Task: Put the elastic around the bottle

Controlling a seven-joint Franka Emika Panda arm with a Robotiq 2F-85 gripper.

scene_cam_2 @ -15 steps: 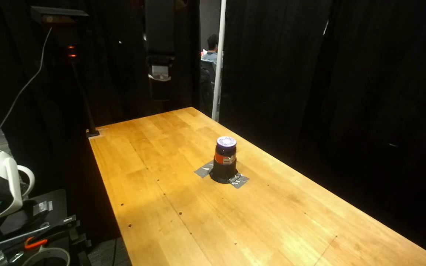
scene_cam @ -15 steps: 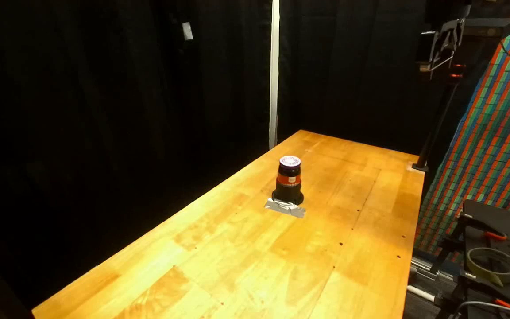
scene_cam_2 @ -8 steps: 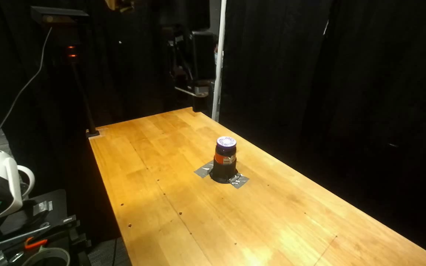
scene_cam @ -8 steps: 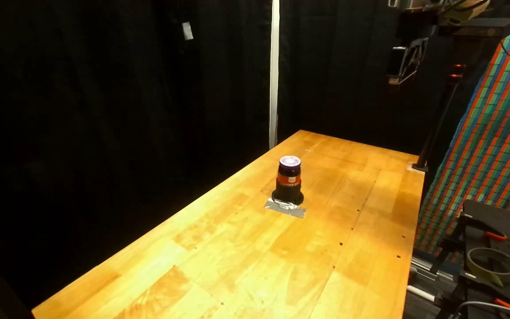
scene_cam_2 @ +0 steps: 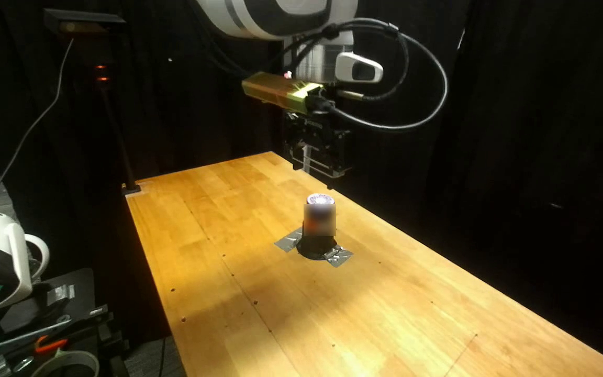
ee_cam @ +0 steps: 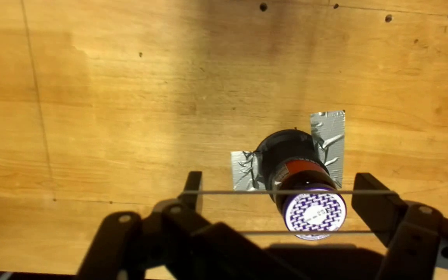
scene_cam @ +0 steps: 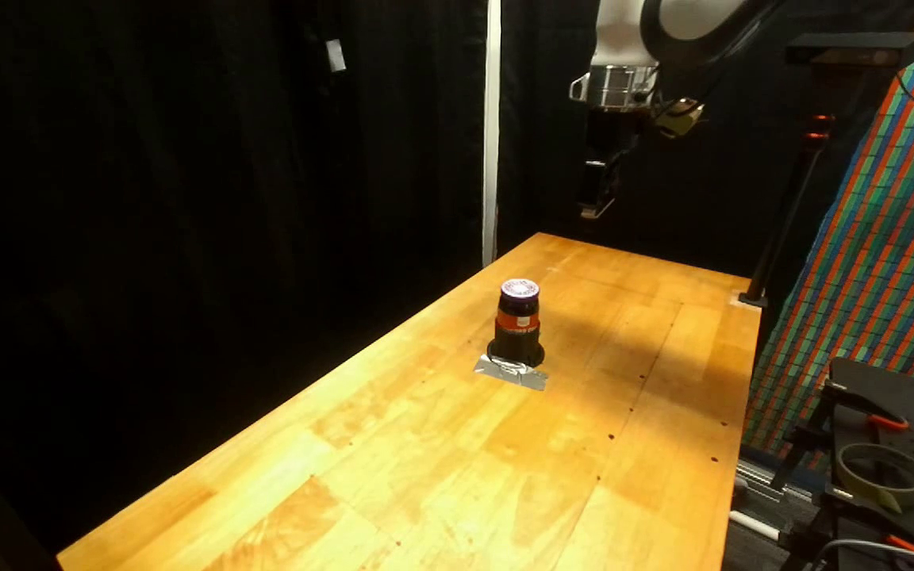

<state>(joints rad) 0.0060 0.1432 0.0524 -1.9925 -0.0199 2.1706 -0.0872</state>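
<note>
The elastic band (ee_cam: 228, 192) is mounted on the gripper (ee_cam: 277, 189): two thin, straight, near-parallel strands span the gap between the fingers (ee_cam: 193, 181). Claw state: jaws spread wide, the black, angular fingers well apart, the band drawn taut across them.

In an exterior view the jar (scene_cam: 518, 315) stands upright, with the gripper apart from it toward 1 o'clock. In the wrist view the jar lies toward 4 o'clock from centre. Its body is dark and cylindrical, with an orange label. The lid (ee_cam: 317, 214) is a flat disc, white with a purple printed pattern and rim; both strands pass in front of it in the wrist view.

The jar is seated in a black, round-based holder (ee_cam: 282, 147). Two creased strips of silver duct tape (ee_cam: 332, 144) lap from the base onto the table (scene_cam: 425, 460): in the wrist view, one near 9 o'clock, one between 2 and 3. The table top is smooth, glossy wood in pale and darker planks.

The arm (scene_cam: 620, 36) has rounded white casings. Near the gripper it carries a yellow-wrapped block (scene_cam_2: 275, 92) and a looped cable (scene_cam_2: 446, 86). Black curtains (scene_cam: 227, 198) form the backdrop in both exterior views. In an exterior view a striped, multicoloured sheet (scene_cam: 877, 262) hangs toward 3 o'clock.
</note>
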